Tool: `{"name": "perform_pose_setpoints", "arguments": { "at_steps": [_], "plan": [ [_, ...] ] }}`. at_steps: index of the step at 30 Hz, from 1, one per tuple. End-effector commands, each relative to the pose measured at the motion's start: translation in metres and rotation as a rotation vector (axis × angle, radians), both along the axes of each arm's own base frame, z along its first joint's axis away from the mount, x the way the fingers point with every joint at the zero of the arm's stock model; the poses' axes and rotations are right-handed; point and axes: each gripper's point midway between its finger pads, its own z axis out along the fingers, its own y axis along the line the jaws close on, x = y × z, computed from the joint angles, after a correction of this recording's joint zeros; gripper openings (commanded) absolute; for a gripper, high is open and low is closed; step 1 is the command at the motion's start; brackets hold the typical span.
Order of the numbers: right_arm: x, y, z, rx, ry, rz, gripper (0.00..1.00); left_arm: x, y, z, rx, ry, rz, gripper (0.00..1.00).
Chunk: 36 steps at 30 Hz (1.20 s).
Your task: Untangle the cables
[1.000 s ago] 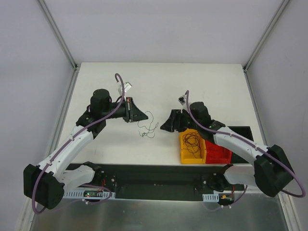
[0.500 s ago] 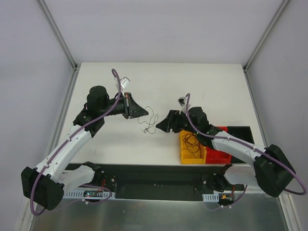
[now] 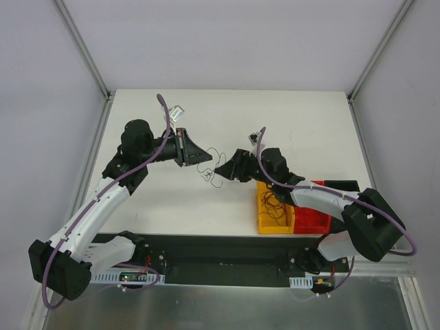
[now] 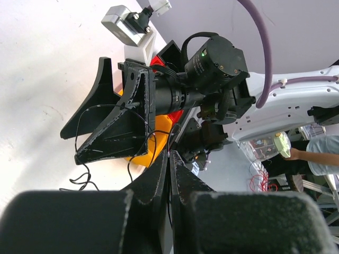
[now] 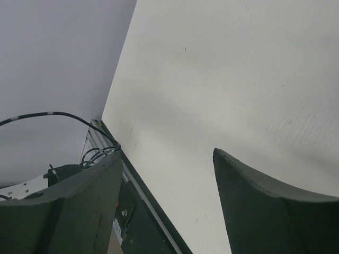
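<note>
The cables (image 3: 210, 170) are a small tangle of hair-thin dark wires between the two grippers at the table's middle. My left gripper (image 3: 200, 157) is shut on one strand, which runs between its closed fingertips (image 4: 175, 159) in the left wrist view. From there thin loops drape over my right gripper (image 4: 103, 124) and hang in the air over the table as loose cables (image 4: 79, 181). My right gripper (image 3: 218, 170) stands open right beside the tangle. Nothing lies between its fingers (image 5: 90, 201), though a thin black wire (image 5: 63, 114) arcs to its left fingertip.
A yellow bin (image 3: 263, 214) with more thin wires in it stands at the front right. A red bin (image 3: 315, 220) and a black bin (image 3: 342, 185) stand beside it. The black base rail (image 3: 227, 247) runs along the near edge.
My right gripper has reached left, from by the yellow bin up to the tangle. My left gripper has drawn its strand slightly back and up, and the tangle shifted with it.
</note>
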Motion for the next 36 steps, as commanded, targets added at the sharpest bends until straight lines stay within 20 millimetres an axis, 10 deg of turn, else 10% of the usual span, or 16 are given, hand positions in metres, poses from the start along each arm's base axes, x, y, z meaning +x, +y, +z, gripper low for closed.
{"name": "perform_pose_setpoints", "arguments": {
  "at_steps": [1,10,19,29,36],
  "plan": [
    [0.011,0.017,0.053,0.133,-0.108,0.019,0.71,-0.011,-0.002,0.029,-0.046,-0.079,-0.041,0.00],
    [-0.010,-0.015,0.046,-0.009,-0.242,0.029,0.76,0.003,0.002,0.026,-0.007,-0.068,0.013,0.00],
    [0.004,0.003,0.060,0.013,-0.244,0.046,0.73,-0.002,-0.001,0.027,-0.018,-0.042,-0.024,0.00],
    [0.005,0.010,0.077,0.102,-0.285,0.046,0.01,0.004,0.000,0.007,0.013,0.034,0.019,0.00],
    [-0.003,-0.001,0.091,0.118,-0.315,0.034,0.00,0.010,-0.001,-0.002,0.026,0.068,0.035,0.00]
  ]
}}
